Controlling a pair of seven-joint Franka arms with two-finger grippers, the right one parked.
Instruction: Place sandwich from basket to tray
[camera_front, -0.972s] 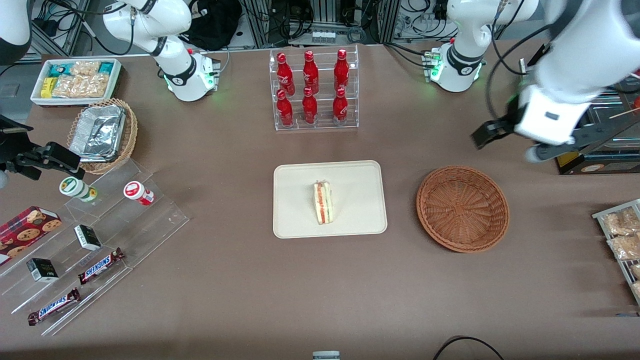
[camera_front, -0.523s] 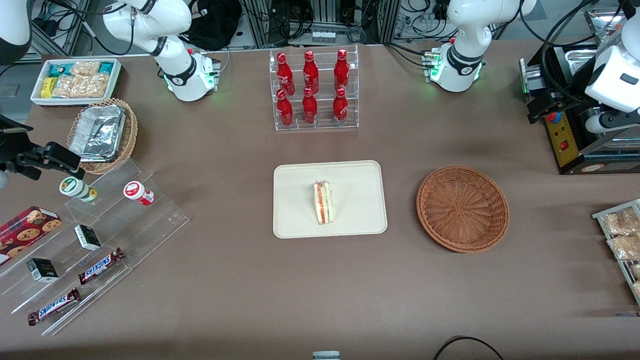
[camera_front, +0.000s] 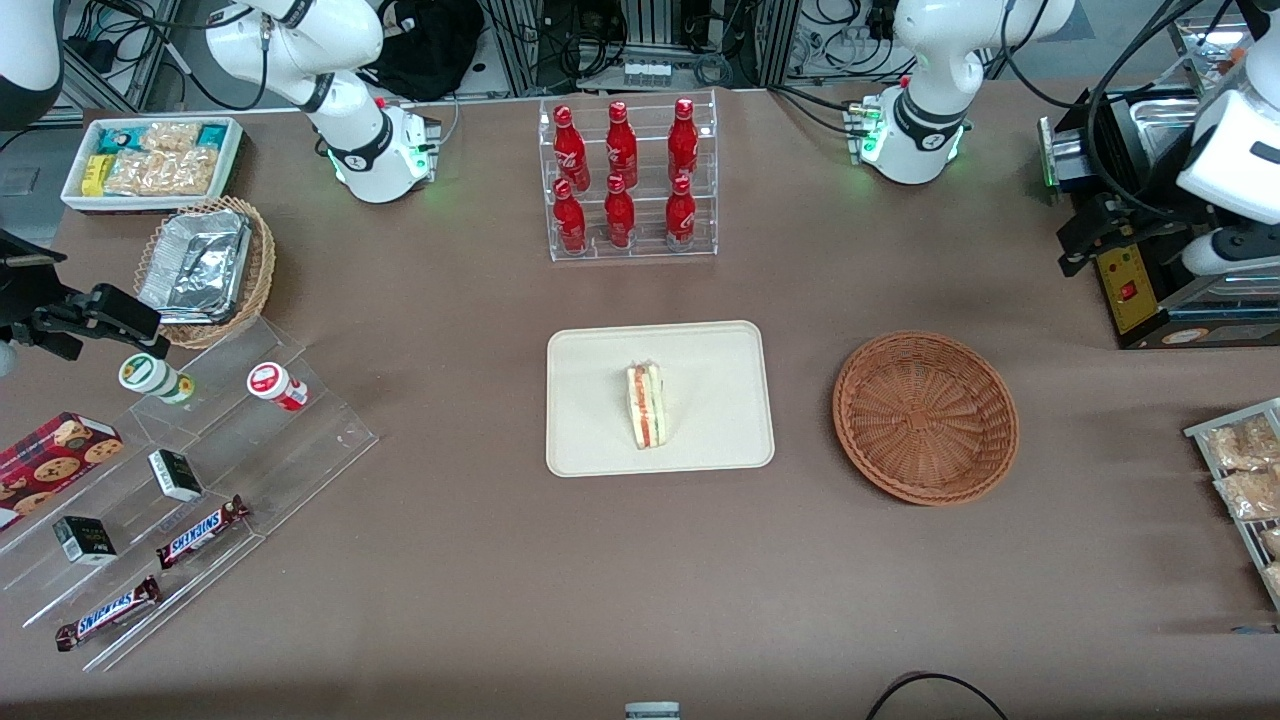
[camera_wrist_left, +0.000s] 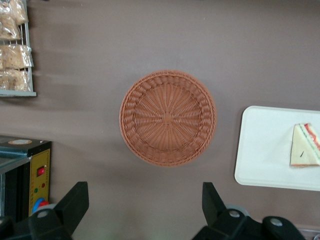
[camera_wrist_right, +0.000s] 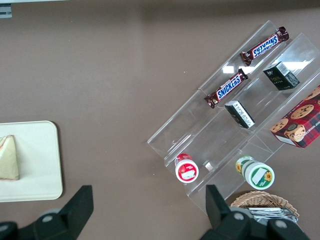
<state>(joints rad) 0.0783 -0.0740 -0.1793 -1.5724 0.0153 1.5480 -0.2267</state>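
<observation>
Brown worktop (camera_front: 480, 560): sandwich (camera_front: 645, 405) is found on tray (camera_front: 720, 400), basket (camera_front: 925, 417) emptied; claw (camera_wrist_left: 145, 210), spread open, is raised clear. Task judged complete; only parking is required.

The brown counter (camera_front: 450, 580) carries a cream tray (camera_front: 710, 350) at its middle, with a round reddish wicker basket (camera_front: 925, 418) beside it toward the working arm's end. Farther from the camera than the tray stands a clear rack of red bottles (camera_front: 628, 180). Toward the parked arm's end sit a clear stepped display stand (camera_front: 300, 440), a tan wicker basket (camera_front: 258, 285) and a white bin of snack packets (camera_front: 150, 160). The gripper (camera_wrist_left: 145, 200) hangs above the counter near the reddish basket, fingers spread apart.
</observation>
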